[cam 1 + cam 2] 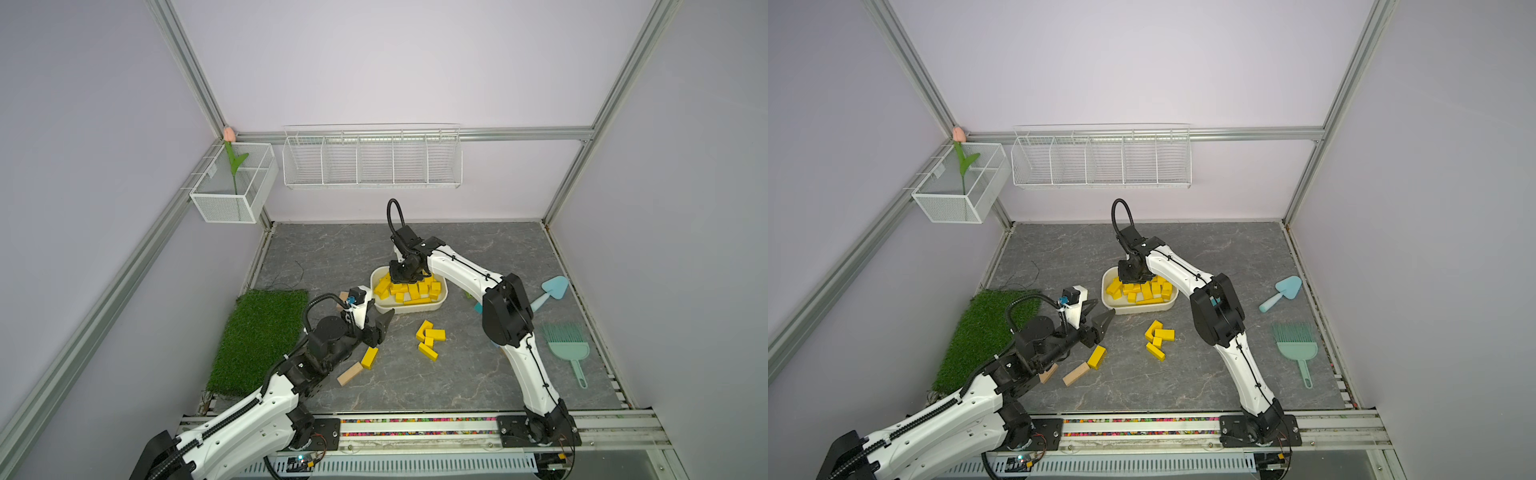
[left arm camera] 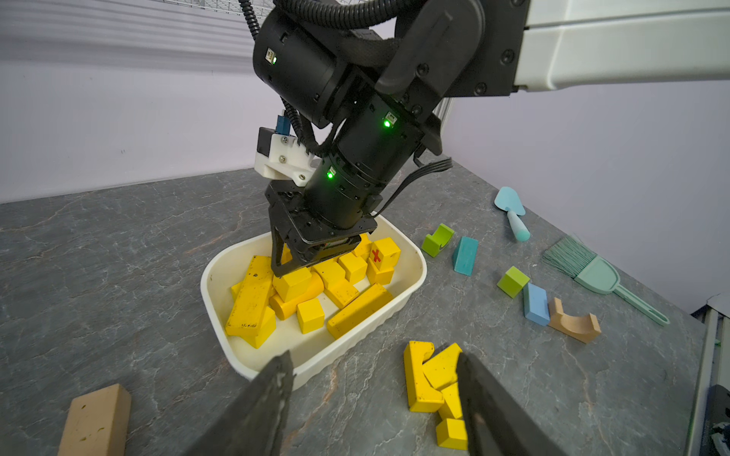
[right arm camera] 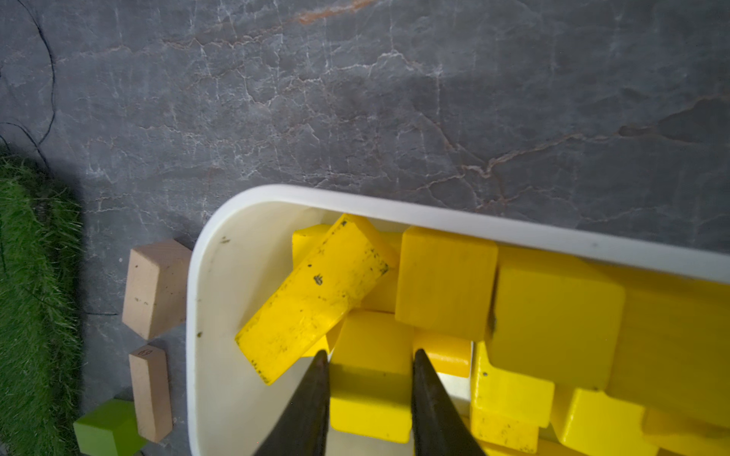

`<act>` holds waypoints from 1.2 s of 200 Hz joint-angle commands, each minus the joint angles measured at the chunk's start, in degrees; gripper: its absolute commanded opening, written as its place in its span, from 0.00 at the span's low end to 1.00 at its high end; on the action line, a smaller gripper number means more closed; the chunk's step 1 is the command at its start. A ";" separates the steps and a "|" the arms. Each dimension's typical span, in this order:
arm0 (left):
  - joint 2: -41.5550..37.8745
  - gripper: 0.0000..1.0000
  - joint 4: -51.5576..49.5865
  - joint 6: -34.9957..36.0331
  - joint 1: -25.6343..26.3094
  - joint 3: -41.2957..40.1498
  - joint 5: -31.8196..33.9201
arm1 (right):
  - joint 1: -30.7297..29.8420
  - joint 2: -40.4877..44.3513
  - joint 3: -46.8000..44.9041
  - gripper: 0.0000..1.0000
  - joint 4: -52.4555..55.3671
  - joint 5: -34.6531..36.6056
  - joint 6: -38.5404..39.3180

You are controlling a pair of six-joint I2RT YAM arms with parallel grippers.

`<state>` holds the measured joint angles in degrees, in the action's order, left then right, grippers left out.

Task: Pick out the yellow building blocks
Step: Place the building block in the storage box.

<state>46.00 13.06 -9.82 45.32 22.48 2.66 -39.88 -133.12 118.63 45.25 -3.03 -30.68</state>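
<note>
**A:** What is the right gripper (image 3: 370,351) doing?

**B:** It is reaching down into the white tray (image 3: 355,201). Its fingers are standing narrowly apart and pressing on both sides of a yellow cube (image 3: 369,395). The cube is sitting among the yellow building blocks (image 1: 409,289) heaped in that tray. A slanted yellow bar (image 3: 316,296) is leaning just beside one finger.

**A:** And the left gripper (image 2: 375,357)?

**B:** It is hovering with its jaws spread wide, near the tray's front wall, and gripping nothing.

**A:** What is lying around them?

**B:** A loose yellow cluster (image 1: 430,338) is lying on the table in front of the tray. A lone yellow bar (image 1: 369,358) is lying by the left arm, just beside a tan block (image 1: 349,373).

**A:** Is anything blocking the view?

**B:** In both top views the right arm is covering the far part of the tray. It is also mostly hiding a green block (image 2: 437,240) and a blue block (image 2: 536,304) past the tray's right end. A teal trowel (image 1: 550,291) and brush (image 1: 567,343) are lying farther right. A grass mat (image 1: 257,336) is lying along the left edge.
</note>
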 commanded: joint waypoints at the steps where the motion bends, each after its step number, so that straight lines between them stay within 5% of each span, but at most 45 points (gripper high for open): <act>1: -0.65 0.67 1.02 -0.38 -0.41 -0.75 -0.64 | -0.43 -0.78 0.98 0.34 0.45 -0.21 -0.66; 131: -0.12 0.67 0.66 -0.71 -0.67 -0.40 -0.46 | -0.81 5.17 -2.02 0.45 0.07 1.75 -0.15; 240: 1.60 0.67 -0.29 -2.17 -0.85 1.03 1.34 | -4.74 39.11 -42.94 0.45 -7.86 4.16 -2.02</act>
<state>47.22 12.99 -10.90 44.97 22.48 3.18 -43.42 -98.30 83.92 39.33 0.10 -31.31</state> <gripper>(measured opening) 0.675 0.453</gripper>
